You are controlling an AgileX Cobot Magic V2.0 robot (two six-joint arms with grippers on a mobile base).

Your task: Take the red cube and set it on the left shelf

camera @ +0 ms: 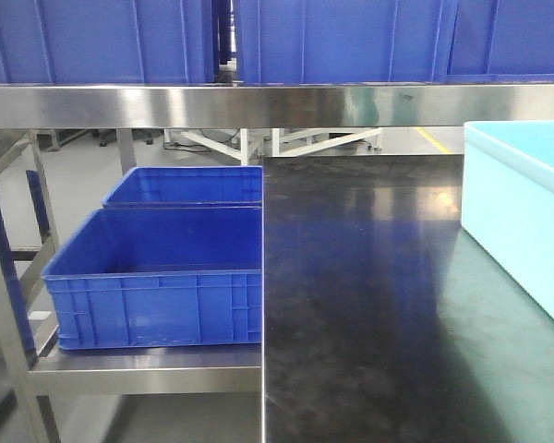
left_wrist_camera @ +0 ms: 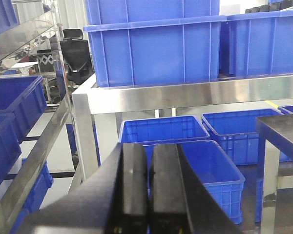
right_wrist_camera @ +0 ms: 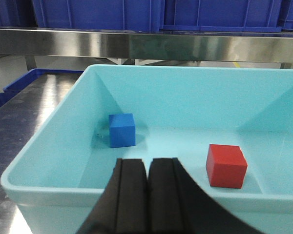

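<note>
The right gripper [right_wrist_camera: 147, 195] has its fingers pressed together on nothing, so it should open them wide, move right, away from the blue cube [right_wrist_camera: 122, 130], and come straight down over the red cube [right_wrist_camera: 226, 165], which sits flat in the pale tub [right_wrist_camera: 63, 141], maybe near its front wall.
</note>
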